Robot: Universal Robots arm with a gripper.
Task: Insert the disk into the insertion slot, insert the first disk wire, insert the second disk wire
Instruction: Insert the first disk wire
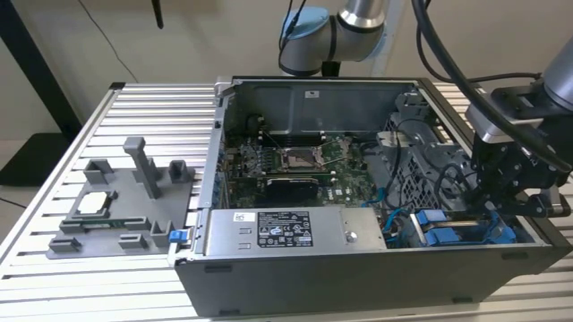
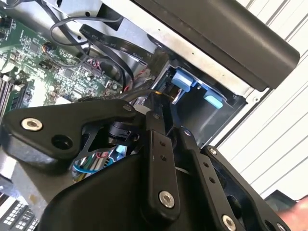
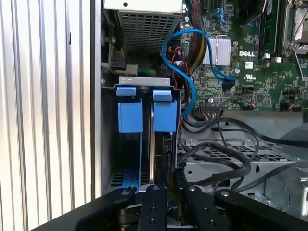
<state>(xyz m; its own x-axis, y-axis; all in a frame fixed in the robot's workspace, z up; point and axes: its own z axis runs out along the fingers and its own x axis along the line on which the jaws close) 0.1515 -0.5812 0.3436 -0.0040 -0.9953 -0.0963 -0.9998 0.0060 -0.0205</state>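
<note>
The insertion slot (image 3: 144,82) shows blue tabs (image 3: 130,115) beside a labelled power supply (image 1: 353,235).

Straight ahead of the gripper (image 3: 169,192), just a narrow gap down the insertion slot (image 3: 144,82), between two blue rails (image 3: 130,115). Hemmed on one flank by black cables (image 3: 219,156) over the perforated cage (image 3: 226,172), on the opposite flank by the case wall (image 3: 96,120). Past the slot's far end, a looping blue cable (image 3: 185,77).

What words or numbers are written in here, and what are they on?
White sticker on the grey box: print too small to read.
Circuit board: a maker's logo in white letters; the tiny codes around it are too small to read.
Small white tag on the case back wall: blurred, unreadable.
</note>
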